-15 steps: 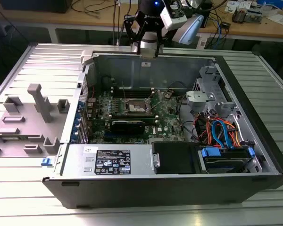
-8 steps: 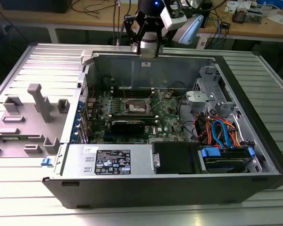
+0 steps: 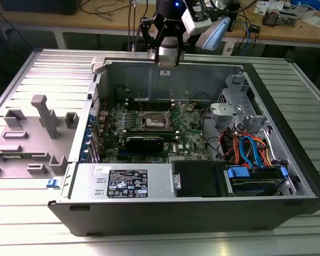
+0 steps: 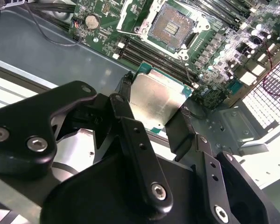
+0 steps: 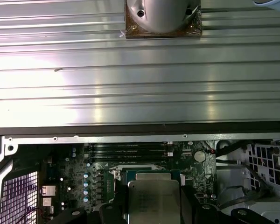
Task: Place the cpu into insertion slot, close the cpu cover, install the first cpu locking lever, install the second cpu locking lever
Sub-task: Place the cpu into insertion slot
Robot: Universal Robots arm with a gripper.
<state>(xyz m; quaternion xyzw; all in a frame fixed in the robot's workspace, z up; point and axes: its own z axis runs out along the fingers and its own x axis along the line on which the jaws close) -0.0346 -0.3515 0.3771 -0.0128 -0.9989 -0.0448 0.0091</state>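
**Well clear of the slot, the cpu hangs in the claw**

The claw (image 4: 156,105) is clenched on the cpu (image 4: 155,99). In the second wrist view its two black fingers (image 4: 127,88) press against opposite edges of the chip. The chip's dull silver top faces the camera, with a thin green border at the rim. In the first wrist view the cpu (image 5: 154,201) sits between the same fingers (image 5: 117,207).

In the exterior view the claw (image 3: 168,53) hangs above the rear wall of the open computer case (image 3: 176,216), which lies on its side on a ribbed metal surface (image 3: 53,69). Inside the case, the green motherboard (image 3: 192,133) carries the insertion slot (image 3: 153,121), well apart from the claw.

The second wrist view shows the insertion slot (image 4: 170,28) uncovered, its tan-gold centre bare inside the black rim. The cpu cover (image 4: 123,16) appears tipped up at one side of the slot, though I cannot tell its exact angle. Long black memory slots (image 4: 149,58) run between the slot and the held chip, and a round coin battery (image 4: 92,21) sits near the board's edge.

Grey fixtures (image 3: 42,114) stand on the surface to the exterior view's left of the case. Blue and orange cables (image 3: 250,149) crowd the end of the case toward the exterior view's right.
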